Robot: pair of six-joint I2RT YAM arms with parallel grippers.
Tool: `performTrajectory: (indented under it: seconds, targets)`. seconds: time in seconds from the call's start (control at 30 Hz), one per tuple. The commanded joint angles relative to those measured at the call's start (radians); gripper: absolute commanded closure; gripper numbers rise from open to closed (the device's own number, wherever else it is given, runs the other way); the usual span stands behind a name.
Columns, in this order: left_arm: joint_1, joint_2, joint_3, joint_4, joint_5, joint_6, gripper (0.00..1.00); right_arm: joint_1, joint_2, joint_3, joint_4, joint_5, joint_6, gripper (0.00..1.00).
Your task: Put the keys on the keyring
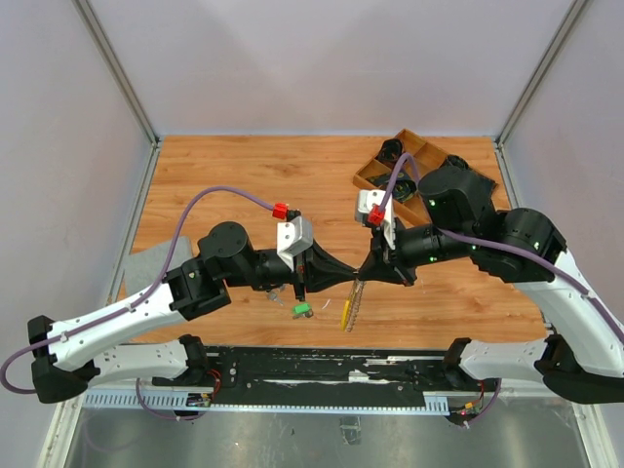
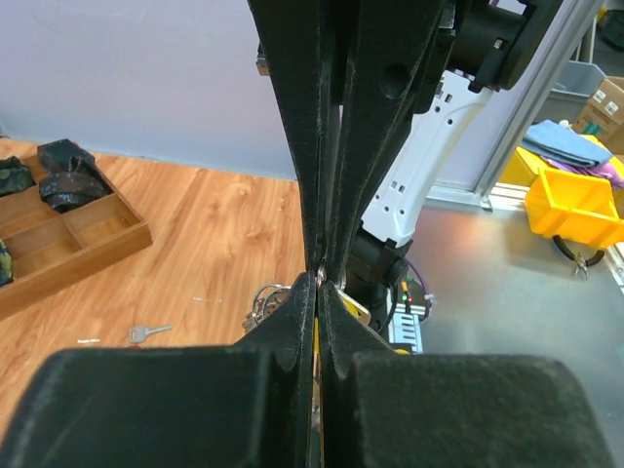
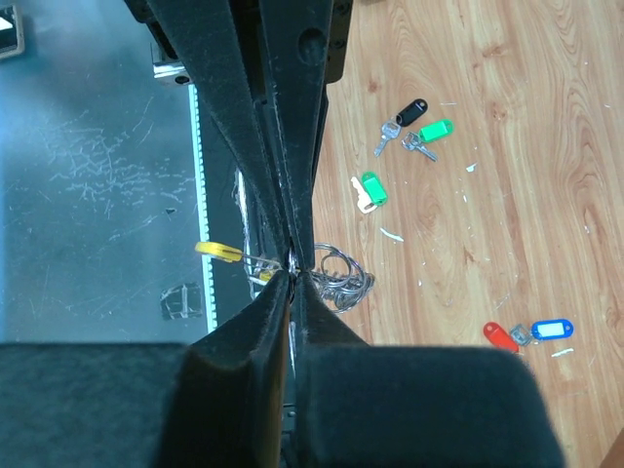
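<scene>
Left end effector point(image 1: 348, 274) meets right end effector point(image 1: 370, 271) tip-to-tip (keyring point(image 1: 353, 304) at tips).

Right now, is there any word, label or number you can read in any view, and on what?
No readable text anywhere.
Blue key tag: white label window, no writing I can make out.
Cardboard box beyond the table: any print is too small to read.

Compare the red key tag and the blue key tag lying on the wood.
Colour: the red tag is plain red; the blue tag is blue with a white label panel. Place: in the right wrist view the red tag lies left of the blue tag. Shared: both lie flat on the wooden table, ends meeting at a small silver piece.
</scene>
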Motion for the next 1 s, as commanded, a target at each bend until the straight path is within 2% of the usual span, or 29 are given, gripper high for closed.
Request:
performTrajectory:
  seconds: [0.0, 0.07, 0.23, 0.37, 0.53, 0.77, 0.97]
  targets:
    - [-0.007, -0.015, 0.02, 0.024, -0.013, 0.003, 1.0, 0.011, -0.035, -0.022, 0.081, 0.039, 0.029, 0.9]
    - [-0.006, -0.03, 0.012, 0.03, -0.037, -0.004, 0.99, 0.011, -0.064, -0.048, 0.115, 0.075, 0.047, 0.79]
    - [-0.007, -0.074, -0.013, 0.059, -0.099, -0.017, 0.99, 0.011, -0.174, -0.156, 0.258, 0.173, 0.135, 0.67]
    - [-0.007, -0.097, -0.031, 0.095, -0.126, -0.028, 1.0, 0.011, -0.286, -0.305, 0.462, 0.245, 0.248, 0.64]
    - [-0.008, -0.114, -0.048, 0.128, -0.152, -0.039, 0.99, 0.011, -0.366, -0.431, 0.601, 0.26, 0.319, 0.63]
    - [-0.007, -0.126, -0.058, 0.103, -0.22, -0.059, 0.99, 0.011, -0.375, -0.47, 0.545, 0.325, 0.268, 0.6]
    - [-0.008, -0.144, -0.07, 0.023, -0.337, -0.074, 1.0, 0.011, -0.42, -0.514, 0.537, 0.436, 0.242, 0.47]
